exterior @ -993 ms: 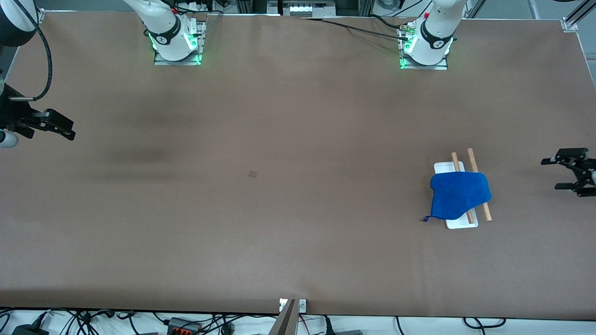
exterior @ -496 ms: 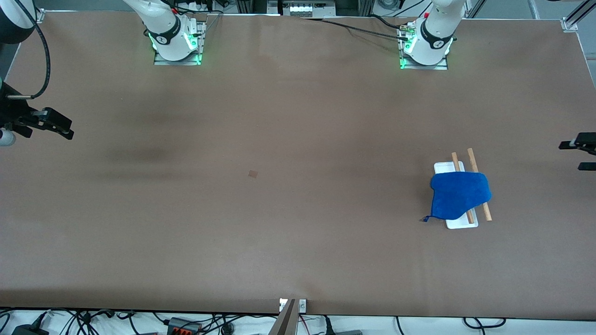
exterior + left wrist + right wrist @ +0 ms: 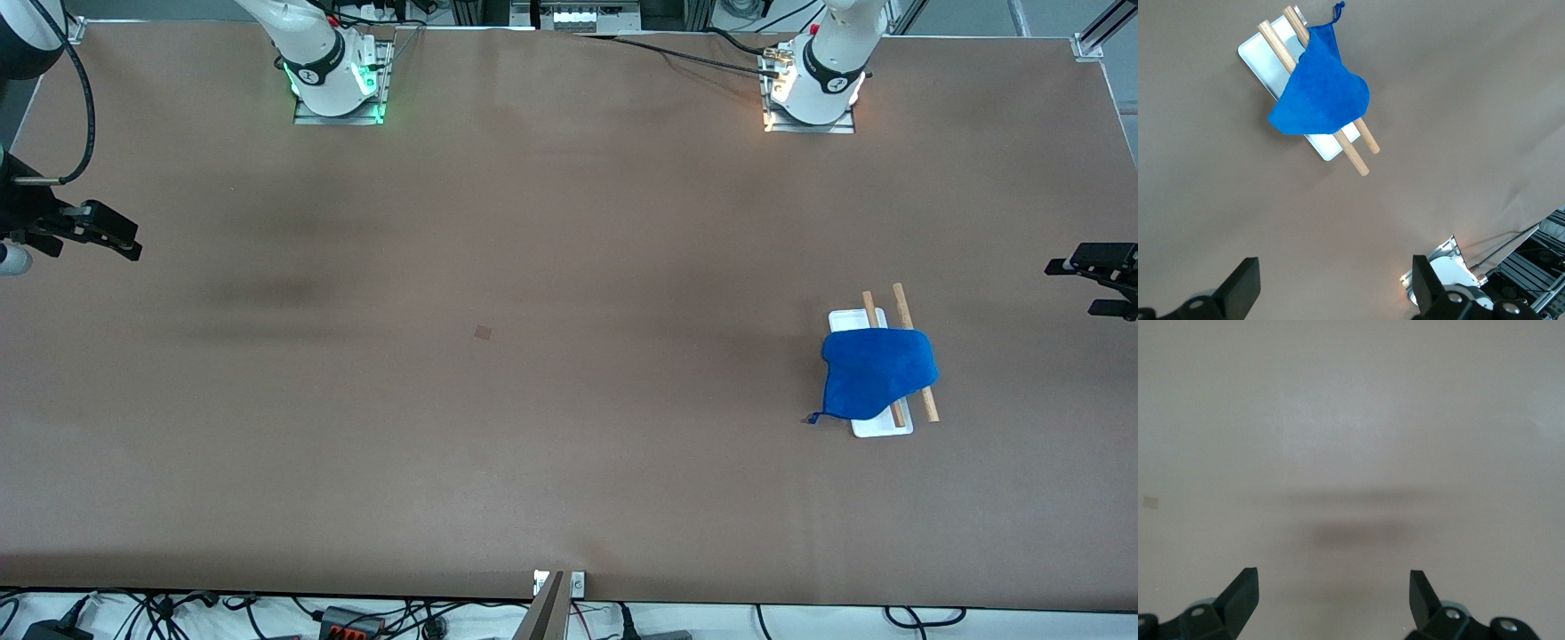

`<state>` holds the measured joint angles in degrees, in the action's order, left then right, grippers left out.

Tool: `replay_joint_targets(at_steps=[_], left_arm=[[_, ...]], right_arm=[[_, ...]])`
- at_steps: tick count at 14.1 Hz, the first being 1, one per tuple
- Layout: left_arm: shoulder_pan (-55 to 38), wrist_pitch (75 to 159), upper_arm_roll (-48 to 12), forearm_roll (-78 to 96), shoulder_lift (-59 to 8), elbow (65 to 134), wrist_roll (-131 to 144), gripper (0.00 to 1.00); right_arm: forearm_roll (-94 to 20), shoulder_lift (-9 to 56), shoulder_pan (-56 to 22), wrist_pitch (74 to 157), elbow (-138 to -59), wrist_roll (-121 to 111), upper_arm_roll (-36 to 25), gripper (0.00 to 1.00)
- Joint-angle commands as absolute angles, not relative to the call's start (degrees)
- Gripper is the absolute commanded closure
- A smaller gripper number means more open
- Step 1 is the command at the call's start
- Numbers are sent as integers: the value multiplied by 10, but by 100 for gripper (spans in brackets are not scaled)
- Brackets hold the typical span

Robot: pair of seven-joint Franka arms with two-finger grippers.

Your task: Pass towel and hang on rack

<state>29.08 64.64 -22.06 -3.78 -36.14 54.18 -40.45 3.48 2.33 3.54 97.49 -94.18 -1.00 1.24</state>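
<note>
The bright blue towel (image 3: 876, 384) lies draped over the two wooden rods (image 3: 903, 302) of the rack, whose white base (image 3: 883, 425) sticks out underneath, toward the left arm's end of the table. The towel's loop tag hangs at the corner nearest the front camera. My left gripper (image 3: 1080, 286) hovers open and empty over the table's end, apart from the rack. The left wrist view shows the towel (image 3: 1321, 93), the rack base (image 3: 1261, 57) and the open left gripper (image 3: 1336, 280). My right gripper (image 3: 133, 244) waits open and empty over the right arm's end, seen as (image 3: 1333, 590).
A small brown square mark (image 3: 483, 332) sits on the tabletop near the middle, and shows faintly in the right wrist view (image 3: 1151, 501). The left arm's base (image 3: 1438, 273) shows in the left wrist view. Cables hang along the table edge nearest the front camera.
The left gripper has drawn back from the rack toward the table's end and toward the bases. The light at the left arm's base turned from green to white. The towel has not moved.
</note>
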Motion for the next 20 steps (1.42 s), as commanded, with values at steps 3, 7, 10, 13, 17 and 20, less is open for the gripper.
replay_joint_targets(at_steps=[3, 7, 10, 13, 17, 20], left_arm=[[273, 630, -218, -67, -350, 528, -370, 0], [240, 630, -200, -69, -328, 531, -327, 0], [144, 677, -94, -60, -261, 595, -318, 0], [63, 721, 4, -22, -197, 686, -257, 0], [44, 807, 11, -8, -102, 813, -129, 0], [33, 853, 11, -13, -54, 874, -102, 0]], right_arm=[[29, 16, 40, 956, -932, -18, 11, 0], [31, 17, 38, 958, -925, -14, 13, 0], [31, 17, 38, 955, -925, -22, 12, 0], [26, 18, 40, 952, -925, -21, 12, 0], [26, 18, 40, 958, -928, -20, 12, 0], [28, 18, 39, 959, -929, -20, 12, 0]])
